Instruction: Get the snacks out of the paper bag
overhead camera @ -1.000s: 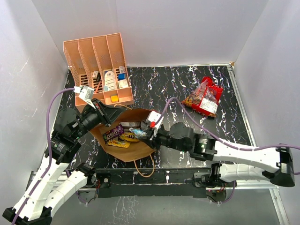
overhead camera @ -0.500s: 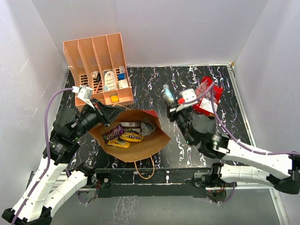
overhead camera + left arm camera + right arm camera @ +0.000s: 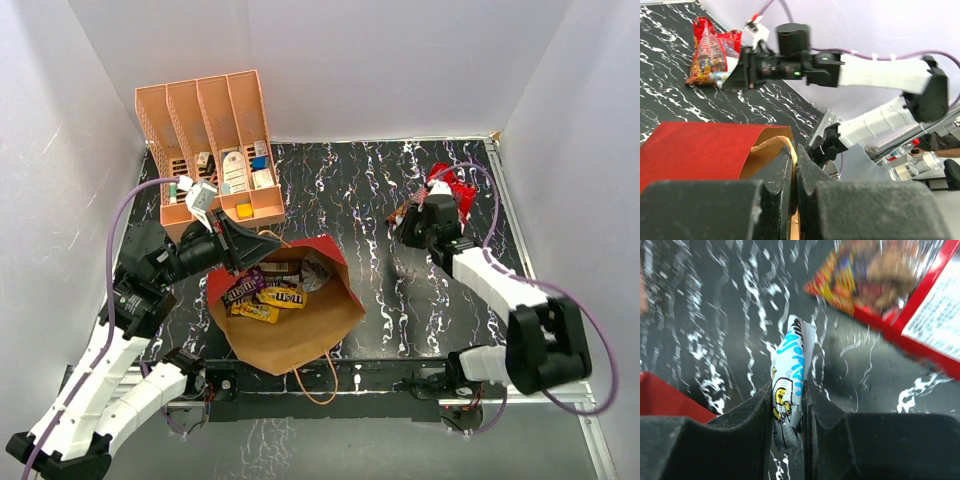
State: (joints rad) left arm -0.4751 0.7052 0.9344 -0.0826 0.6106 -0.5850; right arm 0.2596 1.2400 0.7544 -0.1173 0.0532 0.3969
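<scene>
Paper bag: the large dark red paper carrier bag (image 3: 300, 335) with a brown kraft lining sits at the near left of the black, white-veined marble-look surface (image 3: 340, 180). Its mouth gapes up towards the overhead camera, and a tan twisted loop handle (image 3: 310, 366) hangs at its near rim.
Left jaws: on the left arm (image 3: 150, 285), narrowed to a sliver on the other twisted loop handle, at the far rim of the paper bag. The left wrist view shows the tan twisted handle pinched between them, with the red outer wall (image 3: 695, 150) spreading away to one side.
Snacks inside: a small shiny purple packet (image 3: 243, 285), a small yellow packet (image 3: 258, 312) and a brown-and-yellow packet (image 3: 284, 296) lie close together on the lining just inside the mouth. A pale crinkly packet (image 3: 315, 275) lies beside them.
Right jaws: on the right arm (image 3: 480, 275), reached to the far right of the surface, well apart from the paper bag. They are clamped on a small silver-blue shiny packet (image 3: 788, 385), which runs lengthwise between them with its end poking past the tips.
Silver-blue packet: out of the paper bag, over bare surface just beside the sweets bag. Whether it touches the surface cannot be told.
Sweets bag: the large red-and-clear crinkly sweets bag (image 3: 890, 285) lies flat at the far right. In the top view it (image 3: 458, 187) is partly hidden by the right wrist.
Rack: a peach-coloured slotted plastic file rack (image 3: 200, 105) stands in the far left corner, just behind the paper bag, with small white and blue boxes (image 3: 235, 170) in its slots.
</scene>
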